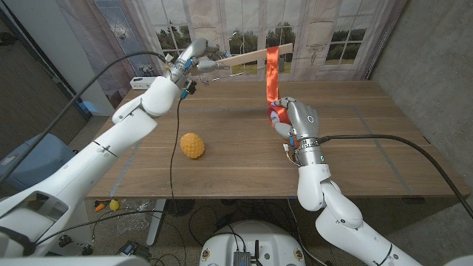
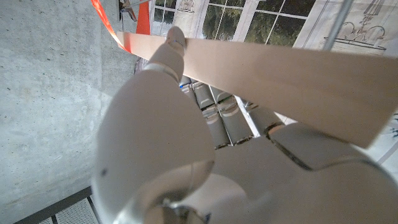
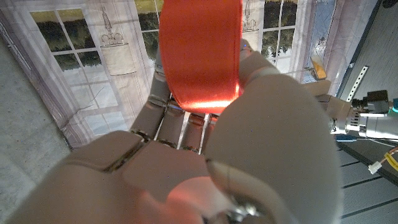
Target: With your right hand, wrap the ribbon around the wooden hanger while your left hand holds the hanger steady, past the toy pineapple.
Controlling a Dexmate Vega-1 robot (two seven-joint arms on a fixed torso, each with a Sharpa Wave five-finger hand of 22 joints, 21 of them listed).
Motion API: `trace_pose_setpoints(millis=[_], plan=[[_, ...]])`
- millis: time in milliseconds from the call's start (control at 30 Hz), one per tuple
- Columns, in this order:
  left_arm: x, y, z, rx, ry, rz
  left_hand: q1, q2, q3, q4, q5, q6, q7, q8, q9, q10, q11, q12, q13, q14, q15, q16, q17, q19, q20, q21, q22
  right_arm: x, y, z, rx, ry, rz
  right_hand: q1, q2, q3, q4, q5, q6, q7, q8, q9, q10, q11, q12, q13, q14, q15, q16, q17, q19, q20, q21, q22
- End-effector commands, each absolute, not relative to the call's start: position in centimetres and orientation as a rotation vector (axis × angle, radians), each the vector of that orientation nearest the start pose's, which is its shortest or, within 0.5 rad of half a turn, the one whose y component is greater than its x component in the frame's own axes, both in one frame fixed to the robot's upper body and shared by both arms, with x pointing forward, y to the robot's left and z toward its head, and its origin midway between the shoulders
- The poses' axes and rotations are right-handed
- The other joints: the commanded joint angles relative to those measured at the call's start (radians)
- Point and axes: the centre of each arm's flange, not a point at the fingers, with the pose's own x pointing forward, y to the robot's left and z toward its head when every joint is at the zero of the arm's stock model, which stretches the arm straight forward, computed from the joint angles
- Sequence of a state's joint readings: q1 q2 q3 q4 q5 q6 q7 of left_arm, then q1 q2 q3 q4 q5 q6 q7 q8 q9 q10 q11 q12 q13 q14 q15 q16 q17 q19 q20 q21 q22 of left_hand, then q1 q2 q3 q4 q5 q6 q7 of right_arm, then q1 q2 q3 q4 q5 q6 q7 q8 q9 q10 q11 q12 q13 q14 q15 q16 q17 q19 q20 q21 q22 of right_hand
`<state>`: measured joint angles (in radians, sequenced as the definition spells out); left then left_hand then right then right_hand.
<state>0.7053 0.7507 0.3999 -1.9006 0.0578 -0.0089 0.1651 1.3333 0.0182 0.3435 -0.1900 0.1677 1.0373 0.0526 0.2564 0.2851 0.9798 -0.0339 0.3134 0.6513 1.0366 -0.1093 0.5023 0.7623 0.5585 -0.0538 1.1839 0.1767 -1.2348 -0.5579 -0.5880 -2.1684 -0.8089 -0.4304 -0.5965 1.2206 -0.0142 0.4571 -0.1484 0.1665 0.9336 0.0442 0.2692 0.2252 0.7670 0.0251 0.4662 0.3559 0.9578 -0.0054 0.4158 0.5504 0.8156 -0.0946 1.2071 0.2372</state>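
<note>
Toy pineapple sits at my 9 o'clock, well apart from my right hand; bare table between us.

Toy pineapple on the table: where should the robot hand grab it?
Probably from above, around the middle of the toy pineapple. It is rounded and lies alone on the table, so fingers could close on both sides.

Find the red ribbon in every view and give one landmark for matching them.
Head view: the ribbon hangs from the wooden hanger down into the right hand, above table centre.
Left wrist view: ribbon at the hanger's far end.
Right wrist view: ribbon rises from the fingers.
Shared landmark: the windows behind.
</note>
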Motion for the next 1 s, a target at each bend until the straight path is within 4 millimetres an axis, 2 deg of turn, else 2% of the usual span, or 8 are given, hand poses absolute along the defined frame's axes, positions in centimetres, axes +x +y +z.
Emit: trace_pose_setpoints(millis=[33, 333, 633, 1000], plan=[[50.3, 20.6, 17.8, 0.805, -1.076, -0.063, 0.091, 0.097, 0.036, 0.028, 0.01, 0.035, 0.027, -0.005, 0.005, 0.01, -0.003, -0.002, 0.004, 0.073, -0.119, 0.0, 0.003, -0.001, -0.026, 0.009, 0.003, 48.4, -15.2, -4.7, -1.014, -0.85, -0.455, 0.189, 0.181, 0.013, 0.006, 0.007, 0.02, 0.008, 0.003, 0.003, 0.049, 0.039, 0.001, 0.005, 0.142, -0.217, 0.005, 0.003, -0.01, -0.12, 0.008, 0.001], [49.6, 20.6, 17.4, 0.778, -1.064, -0.12, 0.09, 0.096, 0.038, 0.028, 0.01, 0.037, 0.026, -0.007, 0.007, 0.011, -0.002, -0.004, 0.008, 0.074, -0.119, -0.002, 0.005, -0.003, -0.026, 0.012, 0.003, 50.4, -17.2, -3.6, -1.027, -0.799, -0.523, 0.188, 0.18, 0.014, 0.006, 0.007, 0.022, 0.007, 0.001, 0.002, 0.05, 0.038, -0.001, 0.007, 0.143, -0.217, 0.005, 0.005, -0.012, -0.12, 0.013, -0.004], [49.1, 21.6, 16.6, 0.701, -1.029, -0.191, 0.09, 0.095, 0.041, 0.027, 0.011, 0.036, 0.029, -0.01, 0.008, 0.014, -0.001, -0.007, 0.009, 0.075, -0.119, -0.005, 0.008, -0.004, -0.025, 0.015, 0.003, 52.2, -19.2, -2.3, -1.039, -0.773, -0.59, 0.187, 0.179, 0.014, 0.006, 0.007, 0.022, 0.005, -0.002, 0.002, 0.05, 0.036, -0.003, 0.01, 0.143, -0.216, 0.006, 0.007, -0.015, -0.12, 0.017, -0.008], [48.7, 22.7, 15.5, 0.653, -0.982, -0.265, 0.089, 0.095, 0.043, 0.027, 0.011, 0.037, 0.027, -0.012, 0.01, 0.017, 0.001, -0.01, 0.011, 0.076, -0.118, -0.007, 0.01, -0.006, -0.024, 0.018, 0.002, 54.0, -20.5, -0.3, -1.044, -0.781, -0.642, 0.186, 0.178, 0.015, 0.006, 0.007, 0.024, 0.004, -0.004, 0.001, 0.052, 0.034, -0.007, 0.012, 0.144, -0.217, 0.006, 0.01, -0.02, -0.12, 0.022, -0.014]])
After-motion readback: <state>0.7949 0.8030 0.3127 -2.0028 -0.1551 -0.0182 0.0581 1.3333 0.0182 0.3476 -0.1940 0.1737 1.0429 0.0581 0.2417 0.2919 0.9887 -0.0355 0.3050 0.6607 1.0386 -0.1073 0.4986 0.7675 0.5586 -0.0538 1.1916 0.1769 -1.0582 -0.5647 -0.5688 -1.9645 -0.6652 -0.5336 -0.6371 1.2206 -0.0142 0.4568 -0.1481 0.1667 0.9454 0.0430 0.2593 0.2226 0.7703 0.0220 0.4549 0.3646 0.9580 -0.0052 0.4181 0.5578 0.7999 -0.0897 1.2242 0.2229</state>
